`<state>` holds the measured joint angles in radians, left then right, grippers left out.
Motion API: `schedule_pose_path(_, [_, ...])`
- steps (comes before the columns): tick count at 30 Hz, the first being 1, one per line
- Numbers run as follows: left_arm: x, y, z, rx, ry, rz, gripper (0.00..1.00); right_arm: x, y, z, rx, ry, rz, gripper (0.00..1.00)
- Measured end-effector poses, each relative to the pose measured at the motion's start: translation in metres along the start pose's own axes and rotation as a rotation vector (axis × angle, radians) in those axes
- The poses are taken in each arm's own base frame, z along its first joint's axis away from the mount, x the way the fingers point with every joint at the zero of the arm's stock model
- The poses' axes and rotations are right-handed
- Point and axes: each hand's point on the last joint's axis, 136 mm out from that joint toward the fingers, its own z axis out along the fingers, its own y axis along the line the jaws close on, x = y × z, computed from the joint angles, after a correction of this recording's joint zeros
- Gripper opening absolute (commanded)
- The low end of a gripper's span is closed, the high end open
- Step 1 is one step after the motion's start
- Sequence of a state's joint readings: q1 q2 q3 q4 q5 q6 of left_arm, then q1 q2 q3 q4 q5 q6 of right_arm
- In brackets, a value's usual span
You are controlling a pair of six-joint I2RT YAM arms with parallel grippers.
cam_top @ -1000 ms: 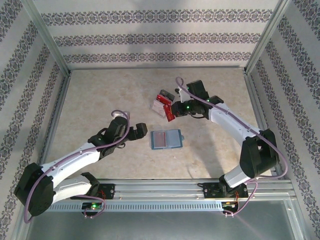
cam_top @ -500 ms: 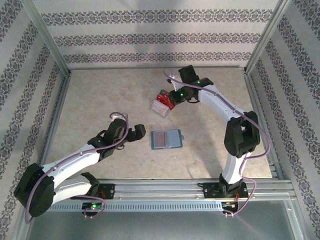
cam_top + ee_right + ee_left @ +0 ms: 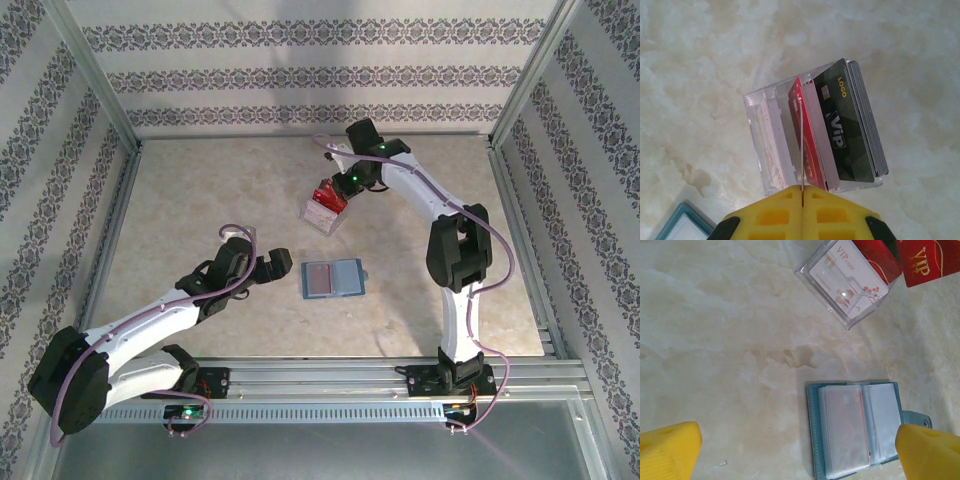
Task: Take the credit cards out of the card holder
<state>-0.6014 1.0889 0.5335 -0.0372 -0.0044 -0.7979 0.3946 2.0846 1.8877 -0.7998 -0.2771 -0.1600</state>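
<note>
Locating the card holder (image 3: pixel 333 278) first: where does it lie? (Reader)

Near the middle of the tabletop (image 3: pixel 200 190), flat and opened out, its clear sleeves facing up. The left sleeve (image 3: pixel 842 427) shows a reddish tint, probably a card not yet removed. (Legend)

And the arms? (Reader)

The left pincer (image 3: pixel 275 262) hovers just beside the holder with its yellow fingers (image 3: pixel 667 450) spread wide and nothing between them. The right pincer (image 3: pixel 802 197) is pressed together on a thin red card (image 3: pixel 802 170), seen edge-on above the clear box (image 3: pixel 323 215), which already holds several cards. (Legend)

Which step is this? (Reader)

Judged as depositing one extracted card. The next move calls for lowering it between the stacked cards, spreading the fingers, then returning to the holder. (Legend)
</note>
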Motion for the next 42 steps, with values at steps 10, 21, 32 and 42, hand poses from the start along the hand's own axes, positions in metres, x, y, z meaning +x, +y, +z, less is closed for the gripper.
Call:
schedule_pose_path(10, [0.001, 0.0, 0.0, 0.001, 0.003, -0.016, 0.99, -0.013, -0.008, 0.015, 0.007, 0.026, -0.043, 0.0])
schedule_pose_path(21, [0.008, 0.007, 0.004, -0.016, 0.019, -0.031, 0.99, -0.018, -0.007, 0.026, 0.028, 0.074, -0.107, 0.0])
schedule_pose_path(32, [0.009, 0.007, 0.008, -0.01, 0.03, -0.047, 0.99, -0.005, -0.004, 0.032, 0.013, 0.131, -0.154, 0.0])
schedule_pose_path(42, [0.014, 0.009, 0.014, -0.016, 0.057, -0.052, 0.99, -0.001, -0.003, 0.038, 0.026, 0.156, -0.171, 0.08])
